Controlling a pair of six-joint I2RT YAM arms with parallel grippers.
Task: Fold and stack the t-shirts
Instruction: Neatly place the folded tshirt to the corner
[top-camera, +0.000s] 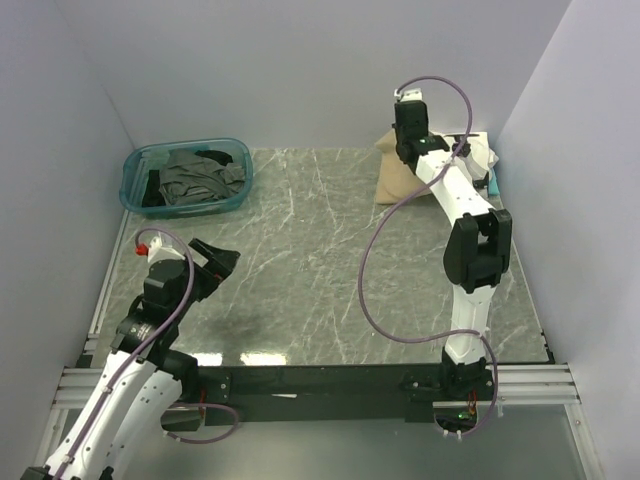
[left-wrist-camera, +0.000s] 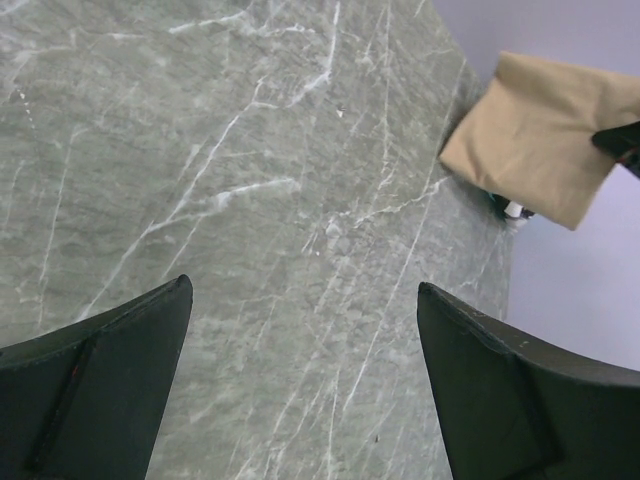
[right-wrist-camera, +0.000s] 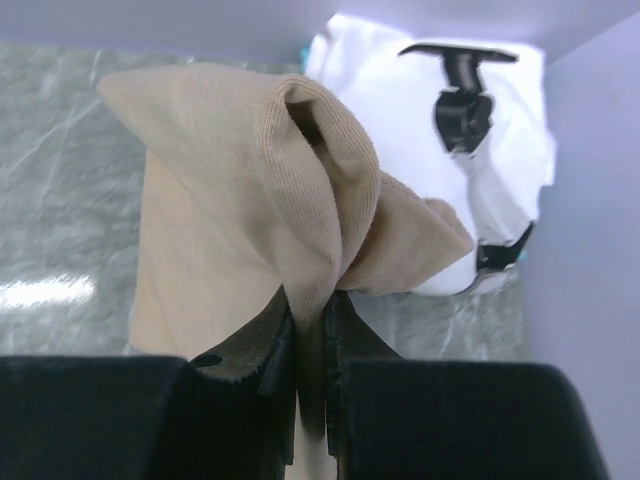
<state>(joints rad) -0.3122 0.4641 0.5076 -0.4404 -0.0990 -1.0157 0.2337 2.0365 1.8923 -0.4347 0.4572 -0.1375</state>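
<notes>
My right claw (right-wrist-camera: 310, 330) is clamped on a pinched-up ridge of the tan shirt (right-wrist-camera: 210, 220). The shirt hangs over the far right of the table (top-camera: 300, 260), its length running down from the claw. The white shirt (right-wrist-camera: 400, 110) lies just beyond, touching it. My left claw (left-wrist-camera: 300, 340) hangs with its jaws apart above the near left of the table. Dark shirts (top-camera: 200, 175) sit in the teal bin (top-camera: 135, 190).

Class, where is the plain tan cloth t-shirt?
Top view: the plain tan cloth t-shirt hangs far right, pinched by the right gripper, beside the white cloth t-shirt.
</notes>
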